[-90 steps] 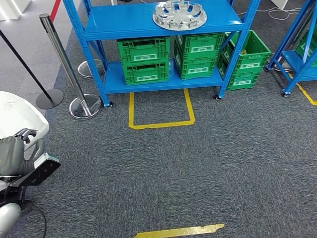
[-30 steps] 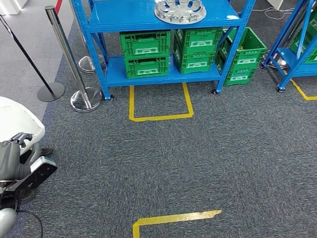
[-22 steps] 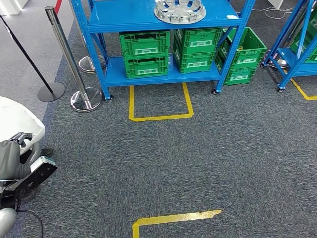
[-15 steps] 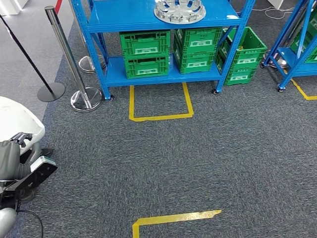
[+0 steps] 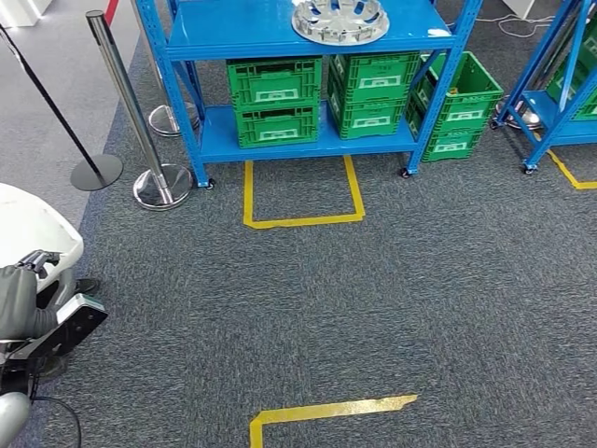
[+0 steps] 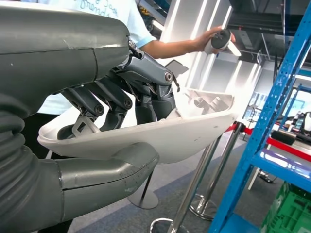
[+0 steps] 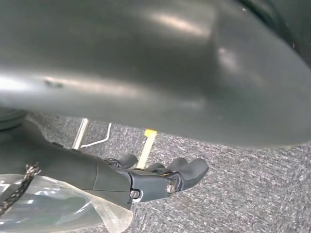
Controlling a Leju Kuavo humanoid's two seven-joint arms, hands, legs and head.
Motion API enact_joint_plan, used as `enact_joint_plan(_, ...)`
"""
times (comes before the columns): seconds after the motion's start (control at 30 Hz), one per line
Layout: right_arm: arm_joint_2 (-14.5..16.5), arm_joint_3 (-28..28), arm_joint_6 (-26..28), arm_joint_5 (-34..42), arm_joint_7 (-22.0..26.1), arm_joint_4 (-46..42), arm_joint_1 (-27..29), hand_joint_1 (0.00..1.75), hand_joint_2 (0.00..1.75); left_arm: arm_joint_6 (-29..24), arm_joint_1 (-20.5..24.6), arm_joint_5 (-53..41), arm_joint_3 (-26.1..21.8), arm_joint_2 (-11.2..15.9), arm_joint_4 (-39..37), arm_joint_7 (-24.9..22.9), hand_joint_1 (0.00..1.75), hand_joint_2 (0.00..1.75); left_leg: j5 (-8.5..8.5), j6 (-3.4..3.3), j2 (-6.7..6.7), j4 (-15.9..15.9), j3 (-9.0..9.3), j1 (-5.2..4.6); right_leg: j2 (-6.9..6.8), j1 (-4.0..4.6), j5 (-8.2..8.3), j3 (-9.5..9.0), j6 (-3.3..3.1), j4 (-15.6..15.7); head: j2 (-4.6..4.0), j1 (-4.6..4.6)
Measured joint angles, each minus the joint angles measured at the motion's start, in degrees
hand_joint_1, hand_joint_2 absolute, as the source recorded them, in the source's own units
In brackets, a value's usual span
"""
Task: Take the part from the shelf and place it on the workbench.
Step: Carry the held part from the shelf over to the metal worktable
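Observation:
A white curved part (image 5: 32,229) hangs at the far left of the head view, over the carpet. My left hand (image 5: 21,299) grips it from below; in the left wrist view the thumb lies under the white part (image 6: 176,138) and the dark fingers (image 6: 121,92) curl into its hollow. My right hand (image 7: 146,179) hangs over the grey carpet with its fingers stretched out and nothing in them. The blue shelf (image 5: 232,33) stands ahead, a silver wheel cover (image 5: 340,21) lying on its upper board.
Green crates (image 5: 274,101) fill the shelf's lower board. Chrome stanchions (image 5: 133,112) stand left of it, and a second blue rack (image 5: 563,84) at the right. Yellow tape marks (image 5: 302,219) lie on the carpet. A person (image 6: 220,40) holds a controller close behind the part.
Over three seconds the whole picture has shifted, shelf and floor tape sliding up: the camera moved. In the last second nothing visibly changes; my left hand keeps holding the white part.

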State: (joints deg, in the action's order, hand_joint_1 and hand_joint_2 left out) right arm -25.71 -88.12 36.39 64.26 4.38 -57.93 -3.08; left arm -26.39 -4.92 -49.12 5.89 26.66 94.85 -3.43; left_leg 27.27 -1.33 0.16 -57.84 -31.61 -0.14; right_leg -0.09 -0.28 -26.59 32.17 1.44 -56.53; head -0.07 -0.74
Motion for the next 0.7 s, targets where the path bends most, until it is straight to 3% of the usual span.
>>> enact_joint_plan(0.07,-0.01,0.09,0.13,-0.03,0.02,-0.19,0.12,0.0,0.0,0.01,0.0,-0.04,-0.24,0.01,0.15,-0.01,1.75,1.75,-0.6,-0.63,0.06,0.79,0.11,0.31,0.04,0.04,-1.07,0.66,0.33,-1.0,0.0,-0.09)
enact_joint_plan(0.17,-0.03,0.21,0.17,-0.12,0.02,-0.32,0.26,0.0,0.0,0.01,-0.04,-0.06,-0.5,0.01,0.34,-0.01,1.75,1.75,-1.2,-1.2,-0.1,1.42,-0.06,0.63,0.09,-0.06,-5.12,3.27,0.58,-6.6,0.0,-0.36)
enact_joint_plan(0.37,-0.04,0.33,0.26,-0.29,-0.05,-0.32,0.41,0.0,0.0,0.05,-0.25,-0.07,-0.53,-0.05,0.38,-0.02,1.75,1.75,-1.38,-1.03,-0.57,1.36,-0.35,0.68,0.09,-0.3,-6.83,4.83,0.83,-11.1,0.0,-0.31)
enact_joint_plan(0.4,-0.05,0.42,0.35,-0.49,-0.09,-0.32,0.52,0.0,0.0,0.09,-0.37,-0.08,-0.53,-0.1,0.38,-0.02,1.75,1.75,-1.49,-0.82,-1.09,1.3,-0.48,0.75,0.17,-0.46,-6.25,4.25,0.97,-10.89,0.0,-0.3)
enact_joint_plan(0.43,-0.07,0.51,0.45,-0.71,-0.11,-0.32,0.61,0.0,0.0,0.11,-0.48,-0.1,-0.54,-0.14,0.38,-0.03,1.75,1.75,-1.58,-0.51,-1.73,1.17,-0.59,0.85,0.65,-0.71,-4.9,2.54,1.11,-8.51,0.0,-0.31)
enact_joint_plan(0.5,-0.1,0.63,0.65,-0.98,-0.15,-0.35,0.69,0.0,0.0,0.15,-0.54,-0.12,-0.6,-0.16,0.4,-0.08,1.75,1.75,-1.66,0.32,-2.98,0.75,-0.94,0.87,2.84,-1.14,-3.14,-1.31,1.23,-2.26,0.0,-0.32)
enact_joint_plan(0.57,-0.1,0.69,0.78,-1.03,-0.18,-0.39,0.72,0.0,0.0,0.15,-0.52,-0.12,-0.68,-0.14,0.47,-0.12,1.75,1.75,-1.95,1.24,-3.99,0.52,-1.42,0.88,3.83,-1.12,-3.21,-2.78,0.85,-0.01,0.0,-0.31)
enact_joint_plan(0.63,-0.1,0.7,0.88,-1.07,-0.23,-0.43,0.77,0.0,0.0,0.15,-0.67,-0.12,-0.73,-0.1,0.53,-0.11,1.75,1.75,-2.24,1.95,-4.87,0.45,-1.78,1.11,2.58,-1.03,-2.89,-2.84,0.1,-0.2,0.0,-0.3)
enact_joint_plan(0.7,-0.1,0.69,0.93,-1.13,-0.27,-0.46,0.77,0.0,0.0,0.15,-0.77,-0.12,-0.77,-0.02,0.54,-0.11,1.75,1.75,-0.73,2.42,-3.82,-1.6,-2.79,1.13,1.36,-1.09,-2.64,-2.8,-0.63,-0.11,0.0,-0.07)
